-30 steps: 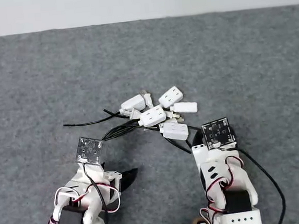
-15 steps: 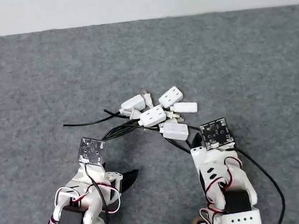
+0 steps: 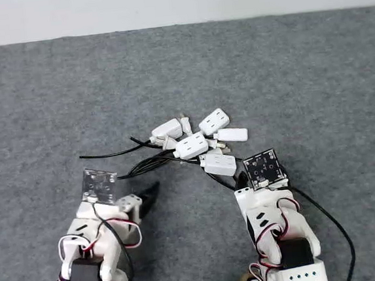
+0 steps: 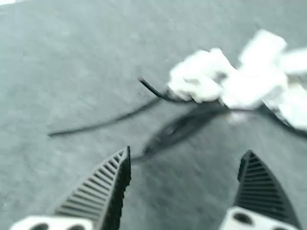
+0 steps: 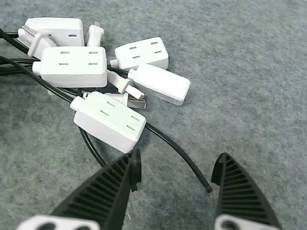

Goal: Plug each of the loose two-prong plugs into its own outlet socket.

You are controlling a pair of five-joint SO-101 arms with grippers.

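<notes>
A cluster of white outlet blocks and two-prong plugs [image 3: 194,143] on black cords lies mid-table on the grey carpet. In the right wrist view, a two-socket block [image 5: 109,120] is nearest, with a wider block [image 5: 71,65], a smaller one [image 5: 141,52] and a loose white plug [image 5: 158,84] beyond it. My right gripper [image 5: 179,155] is open and empty just short of the nearest block. My left gripper [image 4: 187,153] is open and empty, with the blurred cluster [image 4: 230,81] off to its side; from above it [image 3: 140,198] sits left of the cluster, near the cords.
Black cords [image 3: 110,153] trail left from the cluster, and one loose cord end [image 5: 208,189] lies near my right gripper. Another cable [image 3: 336,229] loops beside the right arm [image 3: 267,206]. Bare grey carpet surrounds the pile.
My left arm has pushed forward and swung left, bringing its gripper closer to the cords. My right arm has shifted slightly left toward the nearest block. The plugs and blocks have not moved.
</notes>
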